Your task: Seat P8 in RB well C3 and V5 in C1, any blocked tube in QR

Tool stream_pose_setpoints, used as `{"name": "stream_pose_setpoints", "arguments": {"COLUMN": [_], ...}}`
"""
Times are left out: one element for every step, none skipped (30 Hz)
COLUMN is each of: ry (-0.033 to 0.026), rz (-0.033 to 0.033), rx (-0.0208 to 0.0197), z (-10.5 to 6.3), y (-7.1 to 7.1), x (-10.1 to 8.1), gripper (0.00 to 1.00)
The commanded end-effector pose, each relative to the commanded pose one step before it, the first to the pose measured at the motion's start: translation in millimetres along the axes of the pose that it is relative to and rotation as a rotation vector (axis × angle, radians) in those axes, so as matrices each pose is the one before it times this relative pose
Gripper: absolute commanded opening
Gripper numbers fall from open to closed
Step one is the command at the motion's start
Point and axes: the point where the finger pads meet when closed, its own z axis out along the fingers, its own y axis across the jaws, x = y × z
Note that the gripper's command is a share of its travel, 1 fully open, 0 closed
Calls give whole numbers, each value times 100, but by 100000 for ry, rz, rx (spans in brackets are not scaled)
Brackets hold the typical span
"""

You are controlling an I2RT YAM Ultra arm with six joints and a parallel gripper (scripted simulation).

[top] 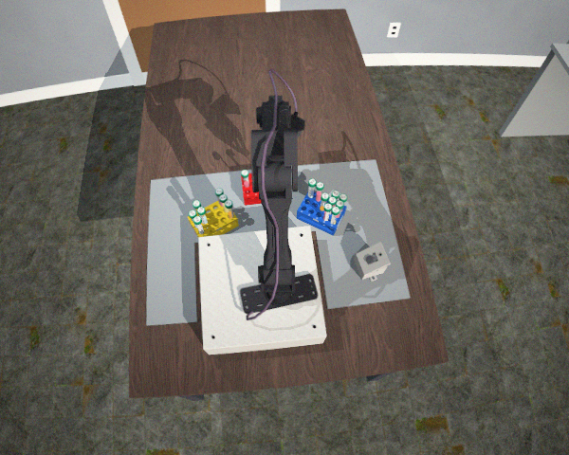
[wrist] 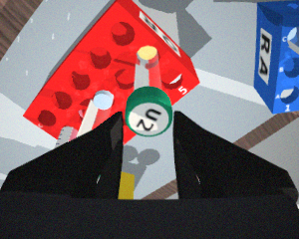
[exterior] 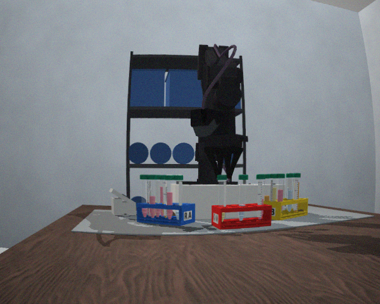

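Low over the middle of the mat point(top: 167, 254) point(exterior: 98, 222), between the left and right edges of the tabletop point(top: 255, 53) point(exterior: 183, 268), with the gripper point(exterior: 224, 179) point(wrist: 148, 120) pointing down. Slightly parted at the fingertips, with narrow gaps beside the green cap of tube U2 point(wrist: 149, 112) and no clamp on it: released, though only just. Standing in red rack QR point(top: 250, 196) point(exterior: 240, 223) point(wrist: 92, 45), at the end marked 5, on the right-edge side of the rack. In the same rack, a tube with pale blue at its bottom point(wrist: 104, 100), and towards the left edge, a tube with pink in it point(top: 246, 179).

Over towards the tabletop's right edge, blue rack RA point(top: 302, 215) point(exterior: 183, 220) point(wrist: 265, 95), crowded with green-capped tubes. Across towards the left edge, yellow rack RB point(top: 221, 228) point(exterior: 290, 214) point(wrist: 126, 185), with four tubes at its left-edge end and three more at the other. Too small to read on those caps, so impossible to say where P8 and V5 stand. Nearer the near right corner, on the mat just beside the white base block point(top: 216, 303) point(exterior: 196, 199), the DONE box point(top: 376, 264) point(exterior: 117, 206), well apart from the gripper.
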Motion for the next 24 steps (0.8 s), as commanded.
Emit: {"name": "stream_pose_setpoints", "arguments": {"ry": [-1124,0,0,0,0,0,0,0,0,0,0,0,0,0,0,0,0,-1025,0,0,-876,-9,-4,-4], "rz": [-75,0,0,0,0,0,0,0,0,0,0,0,0,0,0,0,0,-354,0,0,-4,16,17,17], "rx": [-1089,0,0,0,0,0,0,0,0,0,0,0,0,0,0,0,0,-1416,0,0,-448,8,1,1], "z": [-298,0,0,0,0,0,0,0,0,0,0,0,0,0,0,0,0,-1083,0,0,-616,-268,-268,-268], "y": [281,0,0,0,0,0,0,0,0,0,0,0,0,0,0,0,0,537,0,0,9,-18,-12,-7], "x": [-185,0,0,0,0,0,0,0,0,0,0,0,0,0,0,0,0,-114,0,0,-91,-20,-27,-35], "gripper": [30,30,30,30,30,30,30,30,30,30,30,30,30,30,30,30,30,30,30,30,30,30,30,30]}}
